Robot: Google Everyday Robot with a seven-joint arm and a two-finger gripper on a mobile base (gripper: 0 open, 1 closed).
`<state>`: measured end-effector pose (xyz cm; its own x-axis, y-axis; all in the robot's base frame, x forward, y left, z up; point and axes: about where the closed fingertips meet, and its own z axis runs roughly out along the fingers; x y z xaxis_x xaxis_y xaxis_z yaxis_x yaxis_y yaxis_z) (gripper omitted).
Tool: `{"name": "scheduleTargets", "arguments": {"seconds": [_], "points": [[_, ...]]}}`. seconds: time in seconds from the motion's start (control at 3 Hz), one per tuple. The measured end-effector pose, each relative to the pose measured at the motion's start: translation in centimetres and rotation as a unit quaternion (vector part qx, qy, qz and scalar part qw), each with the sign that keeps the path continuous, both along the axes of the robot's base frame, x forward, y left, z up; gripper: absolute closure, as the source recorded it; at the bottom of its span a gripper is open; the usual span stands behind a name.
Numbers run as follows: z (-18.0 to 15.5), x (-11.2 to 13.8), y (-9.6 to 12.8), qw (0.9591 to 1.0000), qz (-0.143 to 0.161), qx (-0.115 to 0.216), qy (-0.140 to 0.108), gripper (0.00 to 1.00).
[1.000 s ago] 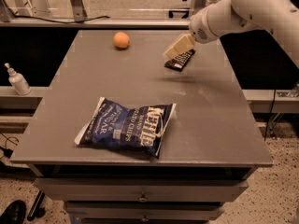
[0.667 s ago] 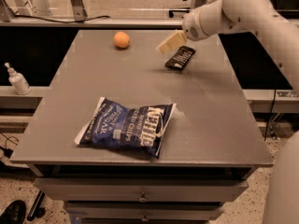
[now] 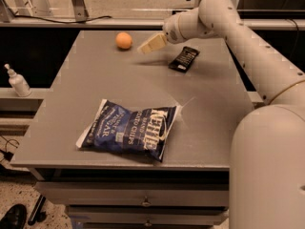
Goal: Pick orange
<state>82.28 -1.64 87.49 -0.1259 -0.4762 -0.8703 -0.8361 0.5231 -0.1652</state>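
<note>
Frame edge cuts off arm (image 3: 252, 51) behind gripper (image 3: 151, 44), near the orange (image 3: 124, 40).

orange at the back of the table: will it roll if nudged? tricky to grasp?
Probably rolls: the orange is round and sits free on the flat table, nothing against it. Likely firm, as it holds its ball shape, unlike the crumpled chip bag. Skin looks matte, so probably not slippery. The gripper hovers close beside it, not touching.

Gripper (image 3: 145, 47) looked matt cream plastic, hung just right of the orange (image 3: 124, 40), orange skin was smooth and matt, table (image 3: 95, 80) top was matt grey, Kettle chip bag (image 3: 131, 131) was glossy crinkled film, arm (image 3: 248, 46) shell was smooth white plastic.
</note>
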Motion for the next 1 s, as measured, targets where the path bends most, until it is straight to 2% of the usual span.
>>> {"name": "scheduleTargets", "arguments": {"seconds": [0.33,1.0], "points": [[-0.9,0.8,3.3,0.9996,0.023,0.012,0.005,0.00],[-1.9,1.5,7.3,0.9985,0.048,0.023,0.013,0.00]]}}
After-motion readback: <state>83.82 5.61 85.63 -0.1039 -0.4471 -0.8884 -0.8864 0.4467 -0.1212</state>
